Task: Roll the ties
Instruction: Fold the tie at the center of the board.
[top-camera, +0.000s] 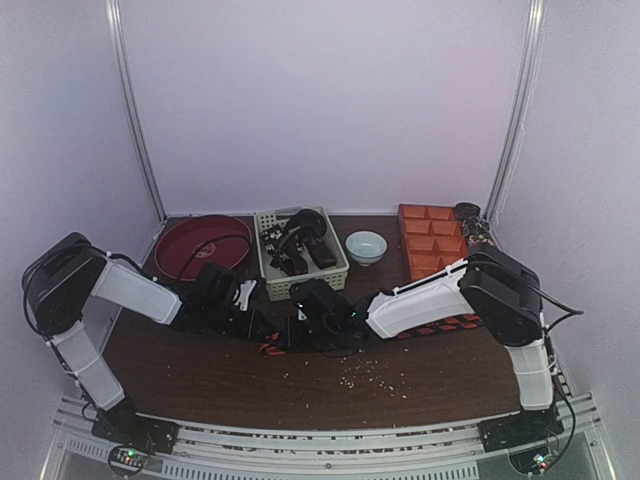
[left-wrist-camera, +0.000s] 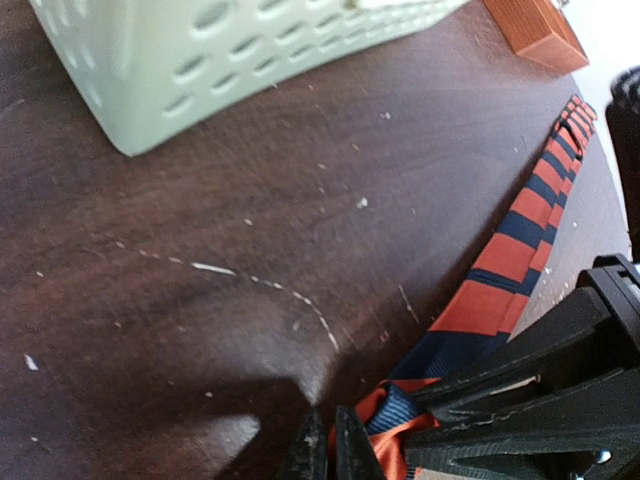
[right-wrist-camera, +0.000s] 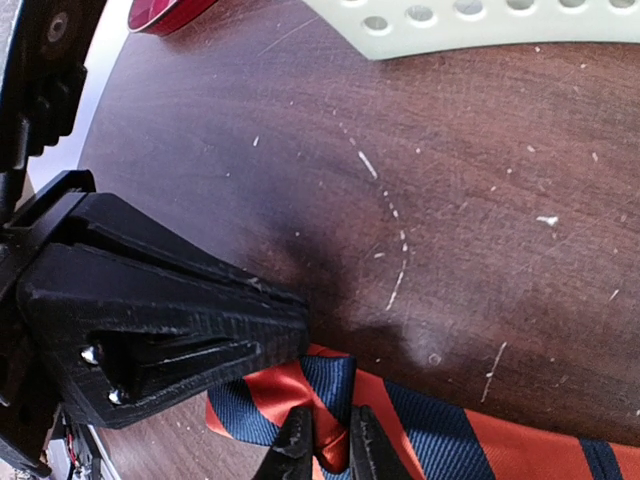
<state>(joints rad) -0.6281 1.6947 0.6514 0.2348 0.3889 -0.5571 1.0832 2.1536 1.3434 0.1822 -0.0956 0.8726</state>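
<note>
An orange-red tie (top-camera: 440, 326) with dark blue-black stripes lies flat across the dark table, its near end folded over between the two grippers. In the right wrist view my right gripper (right-wrist-camera: 330, 450) is shut on a fold of that tie (right-wrist-camera: 480, 440). My left gripper (left-wrist-camera: 330, 452) has its fingertips closed on the folded end of the tie (left-wrist-camera: 510, 240); cloth shows between them. From above, the left gripper (top-camera: 268, 330) and right gripper (top-camera: 296, 338) meet at the table's middle. Black gadgets lie in the basket (top-camera: 262, 262).
Behind the grippers stand a pale perforated basket (left-wrist-camera: 200, 60), a red round tray (top-camera: 205, 245), a small pale bowl (top-camera: 366, 246) and an orange compartment tray (top-camera: 432, 240). Pale crumbs are scattered over the table's front. The right gripper's body (left-wrist-camera: 520, 400) crowds the left wrist view.
</note>
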